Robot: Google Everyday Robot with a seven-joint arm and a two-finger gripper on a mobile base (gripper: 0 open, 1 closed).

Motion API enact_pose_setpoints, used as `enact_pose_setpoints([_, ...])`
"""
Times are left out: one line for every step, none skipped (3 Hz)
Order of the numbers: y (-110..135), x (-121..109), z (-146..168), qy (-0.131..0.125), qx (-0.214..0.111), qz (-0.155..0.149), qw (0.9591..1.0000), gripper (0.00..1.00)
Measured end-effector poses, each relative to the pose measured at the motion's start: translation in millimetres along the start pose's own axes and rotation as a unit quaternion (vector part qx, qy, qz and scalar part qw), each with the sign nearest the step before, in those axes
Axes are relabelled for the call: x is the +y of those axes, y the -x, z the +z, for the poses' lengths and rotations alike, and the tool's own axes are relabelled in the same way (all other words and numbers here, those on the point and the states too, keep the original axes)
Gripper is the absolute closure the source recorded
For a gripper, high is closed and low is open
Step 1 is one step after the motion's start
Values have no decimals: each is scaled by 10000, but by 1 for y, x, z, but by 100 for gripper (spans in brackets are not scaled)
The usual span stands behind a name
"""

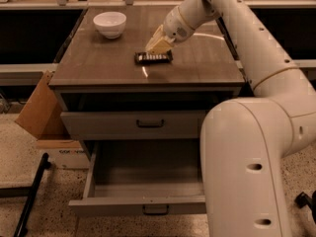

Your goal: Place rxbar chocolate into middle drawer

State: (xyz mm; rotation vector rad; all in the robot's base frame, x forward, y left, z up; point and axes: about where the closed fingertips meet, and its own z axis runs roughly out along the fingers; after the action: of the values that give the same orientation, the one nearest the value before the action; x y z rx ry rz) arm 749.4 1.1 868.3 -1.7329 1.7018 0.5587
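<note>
The rxbar chocolate (pixel 154 58), a flat black wrapper with white lettering, lies on the brown cabinet top (pixel 108 68) near its middle. My gripper (pixel 158 46) hangs just behind and above the bar, at its far edge, with the white arm reaching in from the upper right. The middle drawer (pixel 143 205) is pulled open below, grey with a small dark handle, and its inside looks empty. The similar grey drawer front above it (pixel 136 124) is shut.
A white bowl (pixel 110 23) stands at the back left of the cabinet top. A cardboard box (pixel 42 113) leans against the cabinet's left side. A black stand leg (pixel 29 196) lies on the floor at left. My white arm body fills the lower right.
</note>
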Motion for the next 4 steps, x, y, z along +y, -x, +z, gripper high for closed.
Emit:
enact_pose_setpoints([23,4,-11,-83,-151,-265,9995,100])
enact_pose_setpoints([47,16,-19,-62,-265,-545,9981,83])
enact_pose_setpoints([42,14,-15,-154,-244,-449,9986,59])
enact_pose_setpoints([26,6,-10,-338,-207,-195,9990,36])
